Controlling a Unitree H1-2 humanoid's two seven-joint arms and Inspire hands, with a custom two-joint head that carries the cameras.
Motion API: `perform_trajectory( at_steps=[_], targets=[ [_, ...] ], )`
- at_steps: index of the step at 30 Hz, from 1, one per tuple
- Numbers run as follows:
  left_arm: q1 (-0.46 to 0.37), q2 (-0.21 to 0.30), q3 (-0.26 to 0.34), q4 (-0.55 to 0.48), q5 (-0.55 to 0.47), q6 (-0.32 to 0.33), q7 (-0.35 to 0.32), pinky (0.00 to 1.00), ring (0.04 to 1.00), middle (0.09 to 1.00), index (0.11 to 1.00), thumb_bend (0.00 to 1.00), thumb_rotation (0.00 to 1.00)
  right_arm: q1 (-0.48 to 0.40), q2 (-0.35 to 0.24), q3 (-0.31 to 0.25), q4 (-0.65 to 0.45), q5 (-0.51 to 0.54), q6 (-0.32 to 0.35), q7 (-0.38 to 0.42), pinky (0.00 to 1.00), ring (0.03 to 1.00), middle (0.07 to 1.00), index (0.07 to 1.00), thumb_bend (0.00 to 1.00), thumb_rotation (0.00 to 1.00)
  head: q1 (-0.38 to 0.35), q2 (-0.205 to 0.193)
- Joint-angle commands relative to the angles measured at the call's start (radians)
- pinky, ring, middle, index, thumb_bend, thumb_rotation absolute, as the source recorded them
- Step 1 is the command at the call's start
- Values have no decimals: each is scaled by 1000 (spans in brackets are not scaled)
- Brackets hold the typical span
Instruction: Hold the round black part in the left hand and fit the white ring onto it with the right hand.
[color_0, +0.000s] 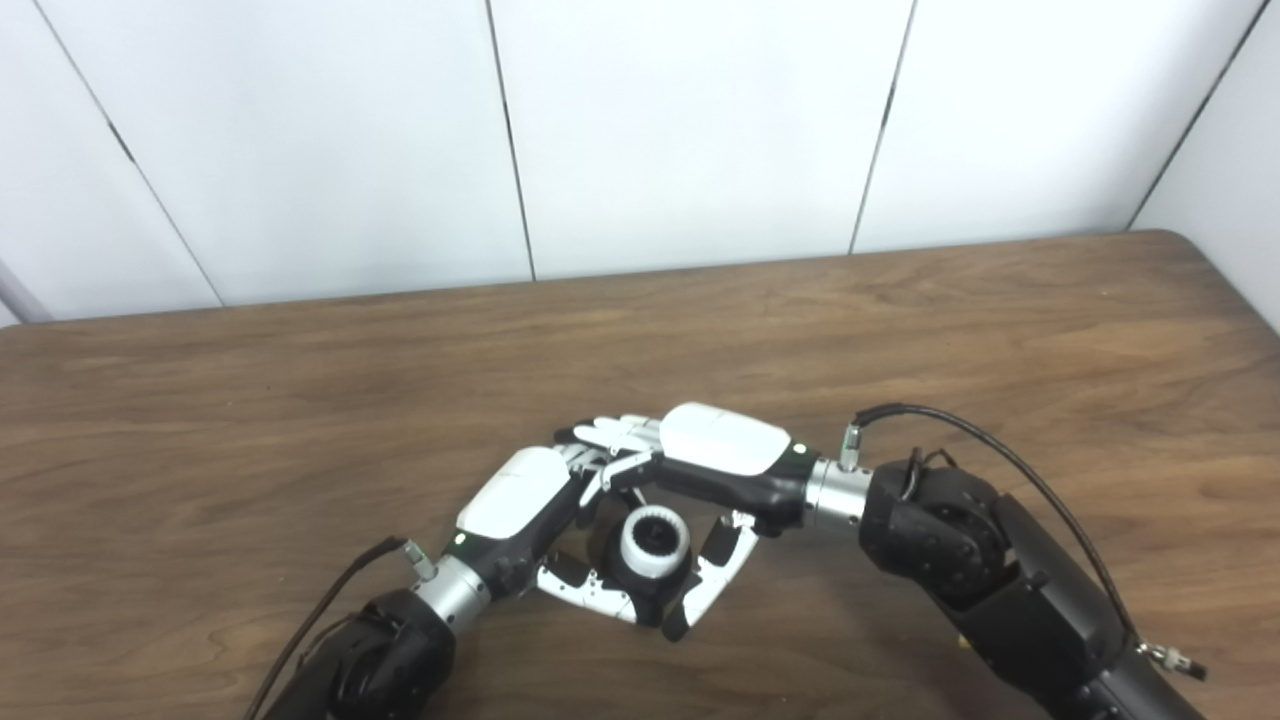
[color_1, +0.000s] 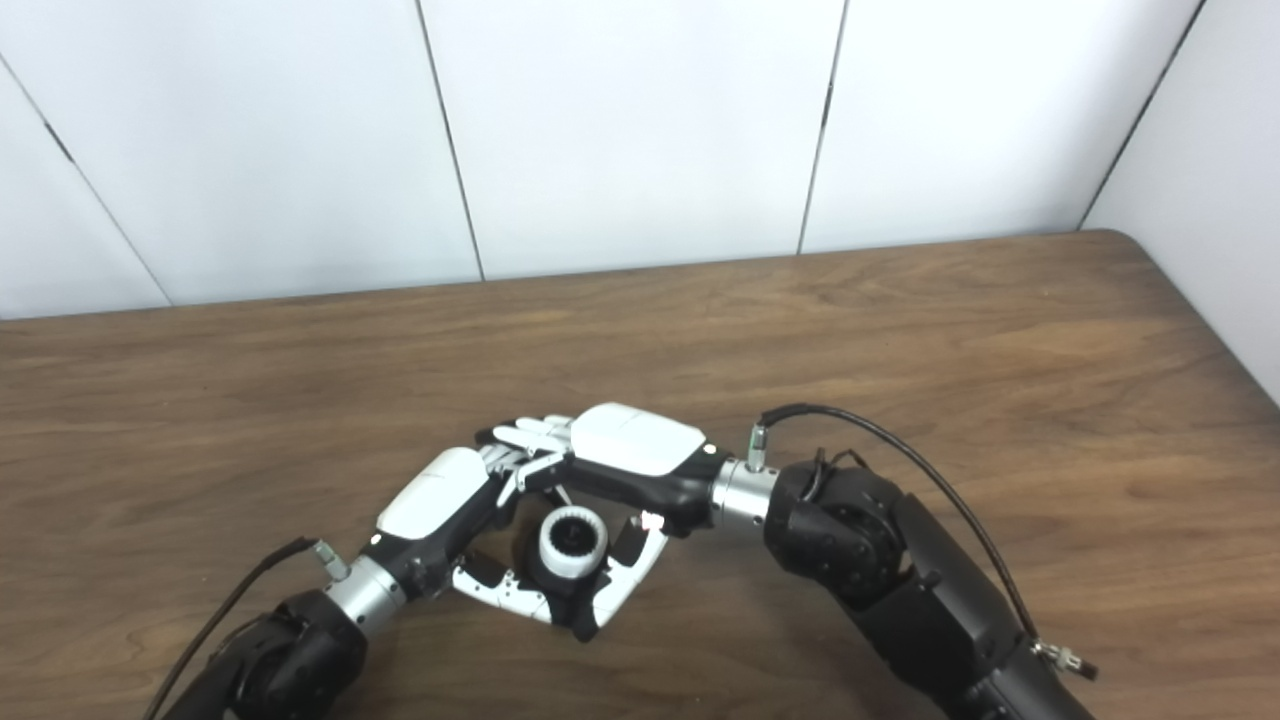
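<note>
Both hands meet low over the near middle of the wooden table (color_0: 900, 330). The round black part (color_0: 625, 575) sits between them, white ring (color_0: 655, 540) on its upper end, bore facing up toward the cameras. The ring looks seated, or nearly so; whether it is fully home cannot be told.

Left hand (color_0: 520, 500): comes in from the lower left, thumb under the part's near side, fingers curled round its far side. Closed on the black part, by the look of it.

Right hand (color_0: 715, 455): reaches in from the right, palm down, just above and behind the ring. Its fingers (color_0: 610, 432) lie over the left hand's fingers, thumb hanging beside the ring's right flank. Whether it grips the ring cannot be told.

Key relation: the ring lies below and just in front of the right palm, its axis tilted up toward the viewer. Any seating push likely runs down that axis.

Room: open tabletop on all sides, edges well apart from the work. The crowding is only the two hands' overlapped fingers.
</note>
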Motion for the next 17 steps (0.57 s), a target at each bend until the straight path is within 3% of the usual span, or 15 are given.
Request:
perform_trajectory(
  at_steps=[1, 10, 17],
  targets=[
    [9, 4, -31, 34, 26, -11, -51, 1000, 1000, 893, 484, 525, 57, -28, -11, -46, -60, 34, 34, -14, 999, 1000, 997, 995, 1000, 323, -3, 2],
    [-7, 35, -28, 68, 88, -78, 0, 1000, 1000, 877, 486, 525, 56, -19, -48, -176, -154, 100, 104, -23, 985, 1000, 999, 987, 1000, 321, -35, -2],
    [-38, 60, -33, 133, 138, -118, 21, 1000, 999, 877, 486, 524, 56, 25, -47, -231, -164, 104, 124, -68, 933, 1000, 995, 991, 1000, 335, -53, -16]
  ],
)
